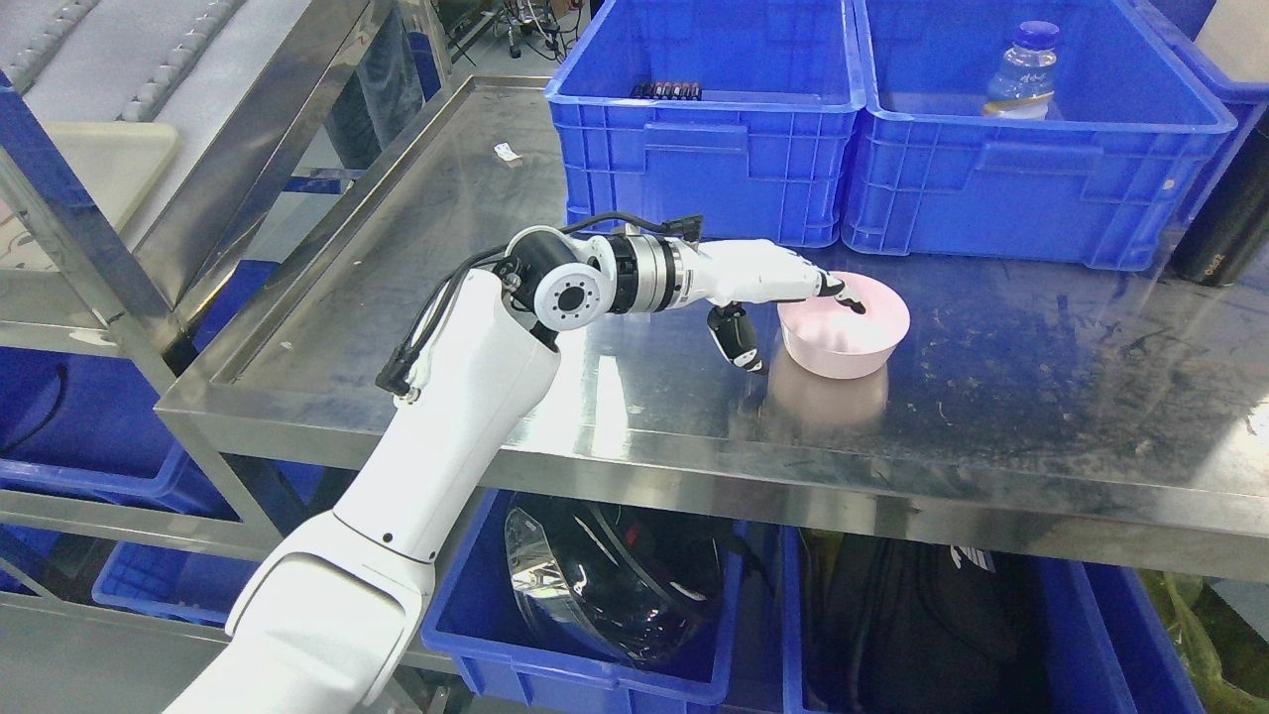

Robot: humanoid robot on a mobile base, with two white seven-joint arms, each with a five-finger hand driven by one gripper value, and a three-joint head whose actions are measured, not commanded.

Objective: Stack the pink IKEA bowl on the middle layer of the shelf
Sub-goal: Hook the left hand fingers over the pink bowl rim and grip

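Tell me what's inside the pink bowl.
Only the left hand's fingertips reach over the far left rim into the pink bowl; the thumb stays outside. The visible interior looks bare. The patch under the fingertips is covered.

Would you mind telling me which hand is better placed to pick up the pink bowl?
The left hand: its fingers already reach over the far left rim of the bowl, thumb outside the wall. The right arm is out of view.
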